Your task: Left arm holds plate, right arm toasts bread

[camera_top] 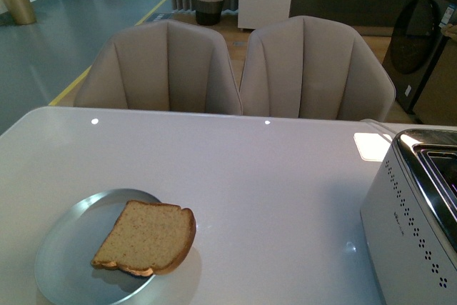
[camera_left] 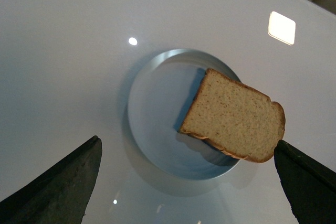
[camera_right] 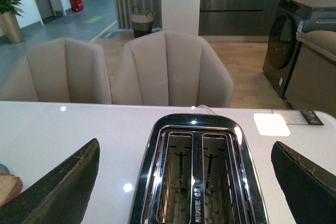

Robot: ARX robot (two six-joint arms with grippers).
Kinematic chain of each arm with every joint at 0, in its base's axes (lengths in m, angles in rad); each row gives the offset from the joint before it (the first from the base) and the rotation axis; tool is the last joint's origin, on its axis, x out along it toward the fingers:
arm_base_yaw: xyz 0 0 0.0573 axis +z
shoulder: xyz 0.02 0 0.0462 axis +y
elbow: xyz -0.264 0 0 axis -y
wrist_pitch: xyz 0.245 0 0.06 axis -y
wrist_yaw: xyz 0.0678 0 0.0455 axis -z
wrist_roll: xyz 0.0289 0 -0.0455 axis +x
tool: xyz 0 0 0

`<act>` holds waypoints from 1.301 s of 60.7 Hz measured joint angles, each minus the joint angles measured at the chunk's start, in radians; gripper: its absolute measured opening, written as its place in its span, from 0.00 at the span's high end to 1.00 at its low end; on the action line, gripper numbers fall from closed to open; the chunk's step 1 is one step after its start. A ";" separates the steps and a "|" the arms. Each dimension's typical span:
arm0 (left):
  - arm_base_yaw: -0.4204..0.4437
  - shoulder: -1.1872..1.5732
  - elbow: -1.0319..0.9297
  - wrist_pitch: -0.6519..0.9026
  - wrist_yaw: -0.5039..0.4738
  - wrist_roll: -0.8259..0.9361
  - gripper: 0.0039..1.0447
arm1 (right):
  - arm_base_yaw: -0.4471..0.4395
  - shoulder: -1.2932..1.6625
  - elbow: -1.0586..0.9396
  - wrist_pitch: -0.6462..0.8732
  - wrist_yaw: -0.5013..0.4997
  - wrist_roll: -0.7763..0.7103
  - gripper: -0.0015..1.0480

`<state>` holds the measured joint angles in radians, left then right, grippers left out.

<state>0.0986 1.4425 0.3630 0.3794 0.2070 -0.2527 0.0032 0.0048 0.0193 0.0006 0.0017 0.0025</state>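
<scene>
The plate (camera_top: 68, 251) sits on the white tabletop (camera_top: 250, 169) at the robot's near left. The bread (camera_top: 146, 237) lies flat, partly on the plate. Its square end rests inside the plate, while its rounded end sticks out over the rim on the side nearer the toaster (camera_top: 414, 226). The toaster stands at the near right, well apart from the plate.

The left gripper (camera_left: 186, 142) hangs above the plate and points steeply down at the tabletop. Its two dark fingers (camera_left: 63, 182) are spread wide, one on each side of the plate and slice. They hold nothing, and nothing touches them. In the left wrist view the plate is almost centred between them, and the rounded crust of the bread lies close to one fingertip.

The right gripper (camera_right: 185, 145) is held closer to level and faces the two beige chairs (camera_top: 161, 69) beyond the far edge of the tabletop. It hovers over the top of the toaster. Its fingers are also wide apart and grip nothing. The toaster's chrome top lies between them, and its two slots show only their wire guides. A sliver of the bread's crust shows at the edge of the right wrist view, off toward the plate side.
</scene>
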 joint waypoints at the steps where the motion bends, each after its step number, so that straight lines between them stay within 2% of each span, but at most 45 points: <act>1: 0.002 0.045 0.014 0.016 0.000 -0.005 0.06 | 0.000 0.000 0.000 0.000 0.000 0.000 0.08; 15: 0.024 0.419 0.139 0.078 0.006 -0.063 0.06 | 0.000 0.000 0.000 0.000 0.000 0.000 0.08; 41: -0.001 0.705 0.314 0.029 0.003 -0.269 0.06 | 0.000 0.000 0.000 0.000 0.000 0.000 0.08; 79: -0.016 0.863 0.496 -0.015 0.031 -0.375 0.06 | 0.000 0.000 0.000 0.000 0.000 0.000 0.08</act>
<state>0.0830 2.3051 0.8585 0.3641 0.2379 -0.6281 0.0032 0.0048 0.0193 0.0006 0.0017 0.0029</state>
